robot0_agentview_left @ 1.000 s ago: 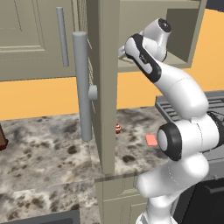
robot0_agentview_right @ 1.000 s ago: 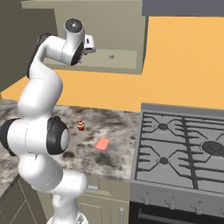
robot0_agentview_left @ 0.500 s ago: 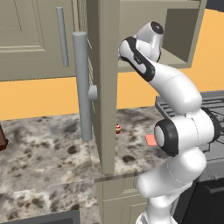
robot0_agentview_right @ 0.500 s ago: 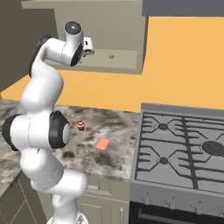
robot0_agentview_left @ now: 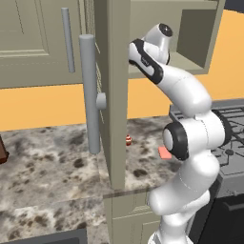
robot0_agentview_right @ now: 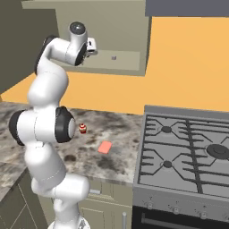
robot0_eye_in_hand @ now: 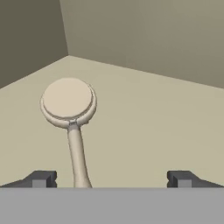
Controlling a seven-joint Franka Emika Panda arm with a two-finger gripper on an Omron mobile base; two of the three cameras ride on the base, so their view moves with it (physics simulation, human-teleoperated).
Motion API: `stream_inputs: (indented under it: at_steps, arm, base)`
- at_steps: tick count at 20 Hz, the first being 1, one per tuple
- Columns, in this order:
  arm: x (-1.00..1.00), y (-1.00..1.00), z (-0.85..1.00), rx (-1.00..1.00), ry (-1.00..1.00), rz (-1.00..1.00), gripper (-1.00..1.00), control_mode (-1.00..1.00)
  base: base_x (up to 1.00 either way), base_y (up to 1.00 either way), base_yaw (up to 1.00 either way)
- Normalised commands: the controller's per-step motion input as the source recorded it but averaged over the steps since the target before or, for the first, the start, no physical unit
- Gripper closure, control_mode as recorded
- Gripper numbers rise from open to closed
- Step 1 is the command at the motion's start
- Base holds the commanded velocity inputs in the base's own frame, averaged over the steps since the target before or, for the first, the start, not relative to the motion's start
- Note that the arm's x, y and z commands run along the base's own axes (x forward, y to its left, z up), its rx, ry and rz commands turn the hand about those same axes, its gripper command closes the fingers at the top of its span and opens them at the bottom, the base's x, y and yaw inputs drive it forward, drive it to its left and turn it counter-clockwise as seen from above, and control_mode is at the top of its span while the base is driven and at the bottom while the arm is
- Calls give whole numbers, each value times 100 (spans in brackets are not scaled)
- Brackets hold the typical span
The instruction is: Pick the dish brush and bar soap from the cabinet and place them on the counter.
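Observation:
In the hand view the dish brush (robot0_eye_in_hand: 75, 144) lies on the cabinet (robot0_eye_in_hand: 148, 118) floor, its round cream head (robot0_eye_in_hand: 68, 101) away from me and its beige handle running back toward my fingers. My gripper (robot0_eye_in_hand: 111, 179) is open, with the handle just inside the left fingertip (robot0_eye_in_hand: 41, 178) and untouched. The right base view shows the gripper (robot0_agentview_right: 92, 45) at the mouth of the open cabinet (robot0_agentview_right: 125, 67). The salmon-pink bar soap (robot0_agentview_right: 105, 147) lies flat on the mottled counter (robot0_agentview_right: 116, 127), also seen as the bar soap (robot0_agentview_left: 164, 152) behind my arm.
The open cabinet door (robot0_agentview_left: 112, 95) with its long grey handle (robot0_agentview_left: 89, 90) stands edge-on just left of my arm. A tiny red-and-white round object (robot0_agentview_right: 82, 129) sits on the counter near the soap. A dark stove grate (robot0_agentview_right: 188, 147) lies to the right.
The upper arm and wrist have shifted slightly left, toward the cabinet opening. The gripper has stayed open and the soap has not moved.

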Motion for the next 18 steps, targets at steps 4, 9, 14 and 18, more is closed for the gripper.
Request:
stream_inputs:
  at_steps: [4, 9, 14, 18]
  arm:
    - [17, 7, -13, -3, 5, 1, 100, -100]
    - [0, 0, -4, -3, 1, 1, 100, -100]
    - [-7, -2, 0, -2, 0, 1, 100, -100]
    - [-31, -14, -1, 0, 0, 1, 100, -100]
  base:
    - [0, 0, 0]
    - [0, 0, 0]
    - [0, 0, 0]
    - [0, 0, 0]
